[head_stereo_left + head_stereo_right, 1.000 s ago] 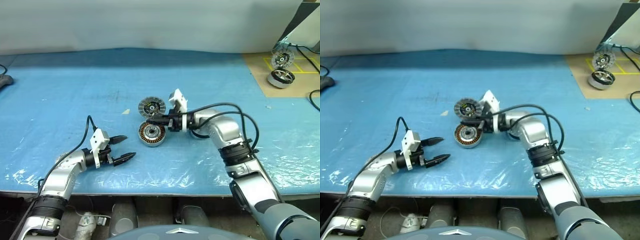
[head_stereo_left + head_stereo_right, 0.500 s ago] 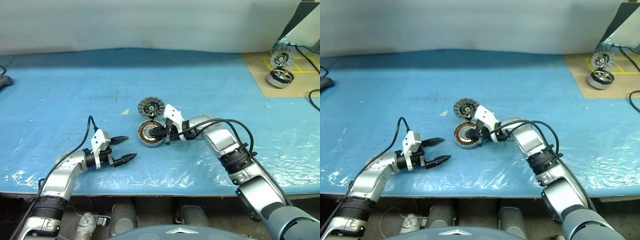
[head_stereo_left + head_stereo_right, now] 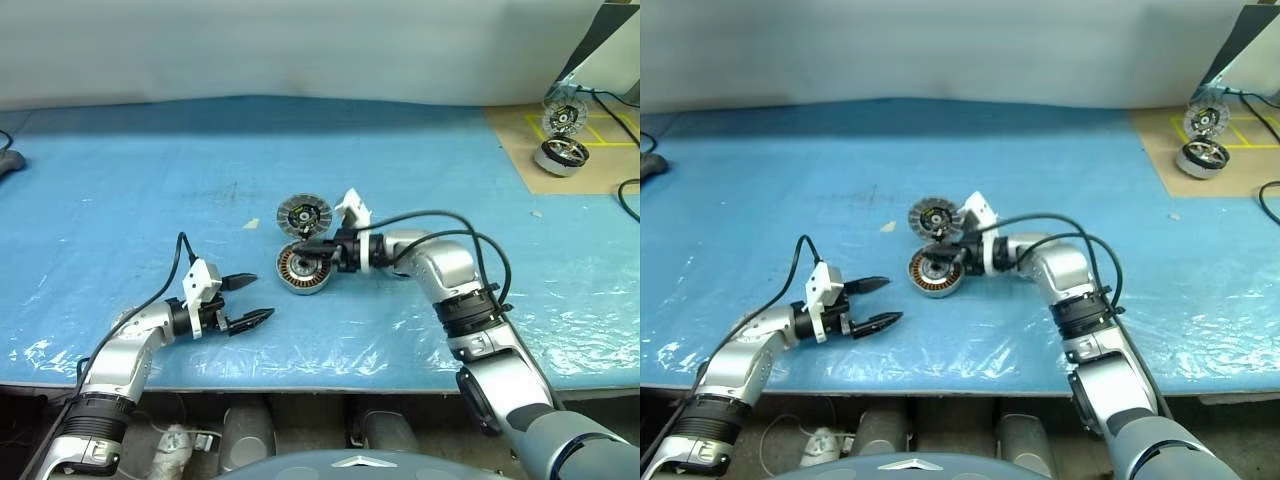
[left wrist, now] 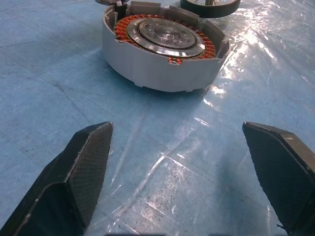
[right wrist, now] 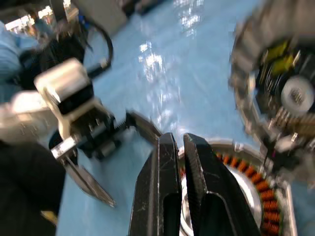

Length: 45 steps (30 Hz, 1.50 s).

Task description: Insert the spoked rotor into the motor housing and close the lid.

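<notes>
Rotor not yet in the housing; that comes next.

On the blue table (image 3: 120,180) the housing (image 3: 304,268) has no rotor inside its copper windings, and the lid (image 3: 303,214) lies just behind it. The right gripper (image 3: 304,245), clenched and empty, reaches level across the housing's top; it likely must open and take the rotor. The left gripper (image 3: 247,298) hovers spread wide nearby.

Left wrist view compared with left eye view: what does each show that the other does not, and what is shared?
Left wrist view: the spoked rotor lying on the table beyond the housing. Left eye view: the shut right gripper at the motor housing, and spare motor parts far right. Both: housing, lid, open left gripper, blue sheet.
</notes>
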Motion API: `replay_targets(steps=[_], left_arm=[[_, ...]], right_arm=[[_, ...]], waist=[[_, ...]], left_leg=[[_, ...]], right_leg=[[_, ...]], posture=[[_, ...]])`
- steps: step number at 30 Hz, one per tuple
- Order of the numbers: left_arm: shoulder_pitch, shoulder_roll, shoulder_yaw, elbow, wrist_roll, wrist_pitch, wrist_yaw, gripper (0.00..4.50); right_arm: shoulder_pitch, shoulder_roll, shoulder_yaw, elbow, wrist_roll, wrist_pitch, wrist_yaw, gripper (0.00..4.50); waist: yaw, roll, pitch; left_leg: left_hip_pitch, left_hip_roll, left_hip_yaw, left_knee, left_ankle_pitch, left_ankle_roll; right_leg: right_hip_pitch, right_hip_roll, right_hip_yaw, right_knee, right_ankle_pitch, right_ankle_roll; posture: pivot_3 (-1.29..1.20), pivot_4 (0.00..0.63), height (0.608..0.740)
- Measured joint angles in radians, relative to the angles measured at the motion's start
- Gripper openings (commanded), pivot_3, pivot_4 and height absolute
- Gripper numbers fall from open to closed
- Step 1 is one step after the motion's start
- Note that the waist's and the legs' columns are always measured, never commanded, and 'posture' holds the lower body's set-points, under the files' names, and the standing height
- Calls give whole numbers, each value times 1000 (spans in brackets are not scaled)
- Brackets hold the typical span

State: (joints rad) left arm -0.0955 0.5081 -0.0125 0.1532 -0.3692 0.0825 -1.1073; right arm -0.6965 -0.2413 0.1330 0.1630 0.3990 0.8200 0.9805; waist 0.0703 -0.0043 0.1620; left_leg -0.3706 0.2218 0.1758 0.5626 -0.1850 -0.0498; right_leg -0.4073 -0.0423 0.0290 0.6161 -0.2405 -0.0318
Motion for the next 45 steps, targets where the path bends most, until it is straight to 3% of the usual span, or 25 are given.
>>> replay_targets(steps=[18, 25, 31, 35, 38, 45], left_arm=[[19, 0, -1, -12, 1, -6, -1, 4500], [21, 0, -17, -11, 5, -5, 0, 4500], [21, 0, -20, -8, 14, -5, 1, 4500], [18, 0, -19, -10, 15, -10, 0, 4500], [14, 0, -18, -13, 14, -14, -1, 4500], [14, -1, -18, -15, 12, -18, 0, 4500]], right_arm=[[45, -103, 321, 12, -310, -341, -27, 251], [37, -107, 365, 57, -400, -460, -48, 251], [36, -57, 260, 101, -326, -342, -46, 251], [73, -31, 148, 65, -167, -186, 8, 251], [70, -17, 84, 6, -76, -113, 19, 251], [51, -57, 111, -20, -99, -121, 2, 251]], waist=[[-2, 0, 0], [-2, -1, -4], [1, -2, -5], [0, -3, -5], [0, -3, -5], [0, -3, -4]], left_leg=[[2, 0, 0, -1, 0, 0], [10, 0, 0, 0, 0, 0], [20, -3, 0, -3, -3, 4], [7, -3, 0, -3, -1, 1], [0, -4, 0, -1, 0, 0], [1, 0, 0, -3, -1, -2]], right_leg=[[2, 0, 0, 0, 0, 0], [9, -1, 2, 0, -1, 1], [15, -7, 2, 1, -6, 9], [4, -7, 1, 0, -2, 2], [-1, -4, -1, 2, 1, 5], [-2, -1, -2, 2, -2, 1]], posture=[[0, 150, 740], [0, 150, 740], [0, 150, 740], [0, 150, 740], [0, 150, 740], [0, 150, 740]])
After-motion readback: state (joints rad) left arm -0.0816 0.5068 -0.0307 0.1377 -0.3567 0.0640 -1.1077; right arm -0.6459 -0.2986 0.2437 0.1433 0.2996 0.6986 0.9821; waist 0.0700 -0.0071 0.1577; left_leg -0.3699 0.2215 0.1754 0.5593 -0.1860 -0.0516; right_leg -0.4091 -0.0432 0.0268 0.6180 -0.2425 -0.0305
